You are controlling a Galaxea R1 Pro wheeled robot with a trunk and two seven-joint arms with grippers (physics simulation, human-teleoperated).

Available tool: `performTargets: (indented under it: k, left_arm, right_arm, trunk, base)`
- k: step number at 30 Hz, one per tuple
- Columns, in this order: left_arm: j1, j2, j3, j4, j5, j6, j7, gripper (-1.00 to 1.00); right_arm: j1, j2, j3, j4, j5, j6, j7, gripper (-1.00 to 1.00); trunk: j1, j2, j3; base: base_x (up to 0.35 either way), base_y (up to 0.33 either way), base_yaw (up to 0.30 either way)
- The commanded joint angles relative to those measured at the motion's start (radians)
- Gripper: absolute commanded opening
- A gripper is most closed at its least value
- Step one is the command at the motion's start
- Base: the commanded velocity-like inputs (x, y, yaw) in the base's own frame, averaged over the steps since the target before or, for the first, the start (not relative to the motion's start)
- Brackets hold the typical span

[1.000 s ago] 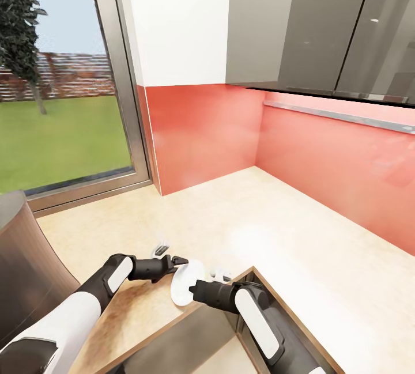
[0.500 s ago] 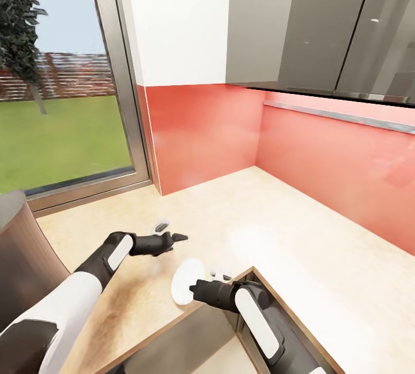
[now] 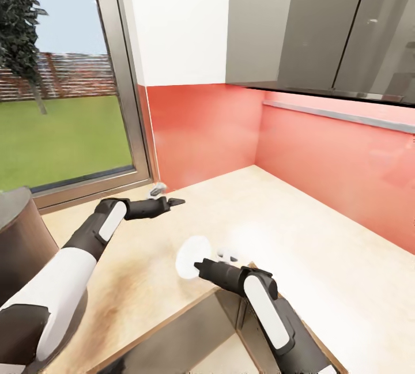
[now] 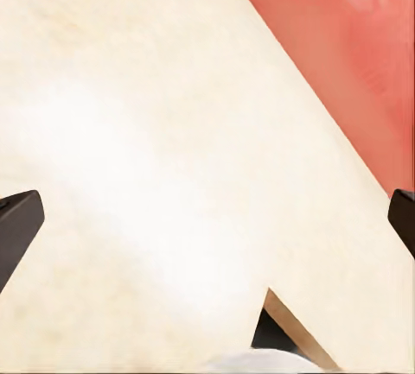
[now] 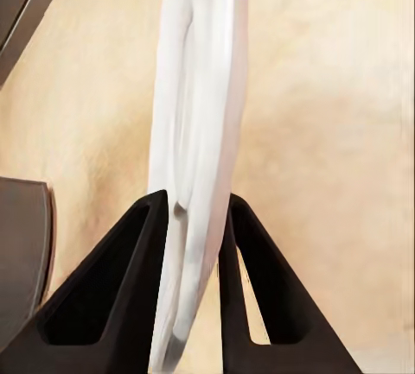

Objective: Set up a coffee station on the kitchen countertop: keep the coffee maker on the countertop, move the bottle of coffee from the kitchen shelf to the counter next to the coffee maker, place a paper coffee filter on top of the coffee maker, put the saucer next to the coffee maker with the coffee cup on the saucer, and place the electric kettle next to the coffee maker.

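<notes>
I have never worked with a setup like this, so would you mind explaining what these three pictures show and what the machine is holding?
These are simulator renders of a wheeled robot with two arms. The large picture comes from a camera on its head, looking down over both arms at the kitchen countertop, a pale beige worktop with a red backsplash behind it and a window beside it.

The other two pictures come from cameras near each gripper, looking along its fingers. The right gripper is shut on the saucer, a round white dish held on edge; the head view shows it too. The left gripper is open and holds nothing: its wrist camera shows the two dark fingertips wide apart above the worktop.
</notes>
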Motion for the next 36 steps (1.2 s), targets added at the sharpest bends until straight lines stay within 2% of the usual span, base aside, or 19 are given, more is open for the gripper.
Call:
performTargets:
  k: [1, 4, 10, 23, 26, 30, 36]
  left_arm:
    - [-0.001, 0.007, -0.002, -0.017, 0.001, 0.007, -0.002, 1.00]
    - [-0.002, 0.020, -0.002, -0.057, 0.001, 0.013, -0.003, 1.00]
    - [0.003, 0.023, -0.001, -0.114, 0.001, 0.015, -0.004, 1.00]
    - [0.013, 0.029, 0.002, -0.122, 0.002, 0.015, -0.005, 1.00]
    - [0.014, 0.031, 0.022, -0.122, 0.002, 0.015, -0.005, 1.00]
    - [0.016, 0.032, 0.026, -0.122, 0.002, 0.015, -0.006, 1.00]
    - [0.018, 0.031, 0.027, -0.122, 0.002, 0.014, -0.006, 1.00]
  right_arm:
    - [-0.001, 0.000, -0.016, -0.007, -0.014, 0.002, -0.009, -1.00]
    - [-0.001, -0.001, -0.038, -0.015, -0.014, 0.001, -0.006, -1.00]
    - [-0.001, -0.005, -0.047, -0.054, -0.013, 0.001, -0.007, -1.00]
    - [-0.001, -0.003, -0.040, -0.058, -0.011, 0.001, -0.008, -1.00]
    - [-0.001, -0.004, -0.046, -0.061, -0.012, 0.001, -0.008, -1.00]
    - [-0.001, -0.005, -0.047, -0.094, -0.013, 0.001, -0.008, -1.00]
    - [-0.001, -0.006, -0.048, -0.102, -0.013, 0.001, -0.008, -1.00]
  trunk:
    - [0.000, -0.002, -0.002]
    - [0.000, -0.002, -0.002]
    - [0.000, -0.002, -0.002]
    - [0.000, -0.002, -0.002]
    - [0.000, -0.002, -0.002]
    - [0.000, -0.002, -0.002]
    - [0.000, -0.002, -0.001]
  base:
    - [-0.271, 0.000, 0.000]
    - [-0.306, 0.000, 0.000]
    - [-0.332, 0.000, 0.000]
    - [-0.339, 0.000, 0.000]
    - [-0.342, 0.000, 0.000]
    - [-0.342, 0.000, 0.012]
    - [-0.342, 0.000, 0.226]
